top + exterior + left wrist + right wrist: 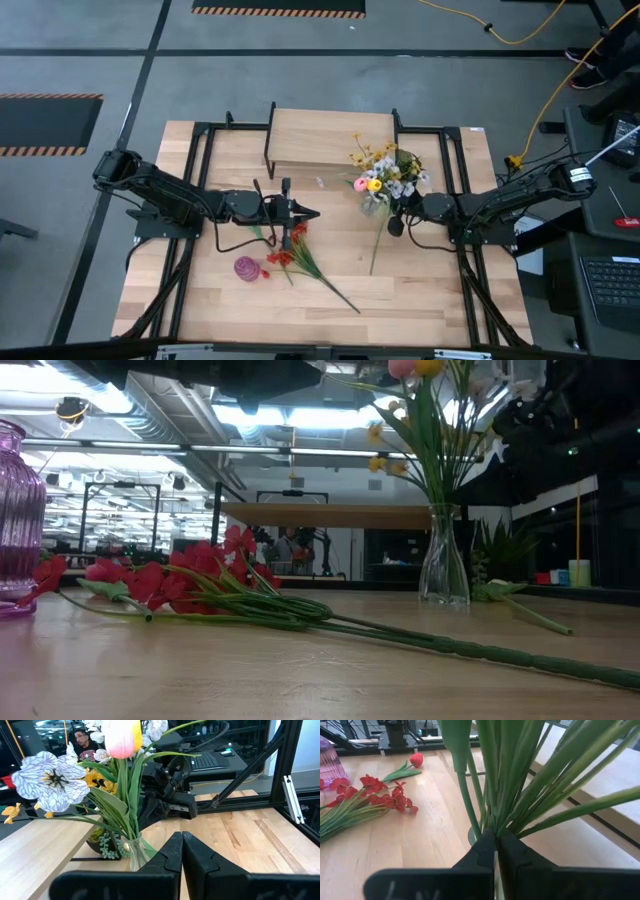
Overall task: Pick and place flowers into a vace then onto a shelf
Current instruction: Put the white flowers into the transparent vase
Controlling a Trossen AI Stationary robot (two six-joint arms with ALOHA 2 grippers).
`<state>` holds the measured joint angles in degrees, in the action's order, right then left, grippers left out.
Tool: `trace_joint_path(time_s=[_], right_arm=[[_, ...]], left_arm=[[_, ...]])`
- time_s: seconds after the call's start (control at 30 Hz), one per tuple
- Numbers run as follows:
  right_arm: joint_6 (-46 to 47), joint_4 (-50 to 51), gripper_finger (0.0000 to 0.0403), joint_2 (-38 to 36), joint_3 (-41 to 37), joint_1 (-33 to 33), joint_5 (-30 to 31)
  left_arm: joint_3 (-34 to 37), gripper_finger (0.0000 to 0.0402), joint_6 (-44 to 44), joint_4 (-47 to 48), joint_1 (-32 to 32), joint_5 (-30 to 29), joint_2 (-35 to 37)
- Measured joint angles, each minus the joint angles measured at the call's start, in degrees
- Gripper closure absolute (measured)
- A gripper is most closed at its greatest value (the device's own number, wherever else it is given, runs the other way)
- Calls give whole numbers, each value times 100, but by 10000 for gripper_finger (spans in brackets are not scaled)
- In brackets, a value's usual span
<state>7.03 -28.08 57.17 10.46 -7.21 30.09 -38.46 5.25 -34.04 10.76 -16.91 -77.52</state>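
Note:
A clear glass vase stands upright on the table. It holds pink and yellow tulips and small yellow and white blossoms. A red flower spray and a red tulip lie flat on the table. One loose green stem lies to the right of them. My left gripper is shut, above the red flowers. My right gripper is shut, just to the right of the vase's mouth. My right gripper's shut fingertips point at the bunched green stalks just above the vase's mouth, coming from the table's right. Whether they touch the stalks, I cannot tell. Nothing plainly shows between the fingers.
The low shelf stands at the table's far side, just behind the vase. A purple ribbed vase stands near the table's left front. Black frame rails run along both sides of the table.

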Motion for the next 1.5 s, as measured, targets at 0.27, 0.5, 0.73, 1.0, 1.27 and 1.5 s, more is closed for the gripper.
trace_joint_path(time_s=[0.27,0.5,0.73,1.0,1.27,1.5], right_arm=[[-129,-88,338,9,-4,-1,-24],[-122,-2,269,9,27,-1,-33],[-57,1402,228,15,765,-1,17],[-6,1780,222,14,1093,-1,179],[-164,1780,239,13,1093,-3,393],[-302,1777,265,9,1093,-3,476]], left_arm=[[0,397,0,2,0,0,0],[0,394,0,2,0,0,0],[0,397,-4,2,0,2,0],[0,398,-1,97,0,2,0],[0,398,-4,125,0,2,0],[0,398,-10,125,0,2,0]])
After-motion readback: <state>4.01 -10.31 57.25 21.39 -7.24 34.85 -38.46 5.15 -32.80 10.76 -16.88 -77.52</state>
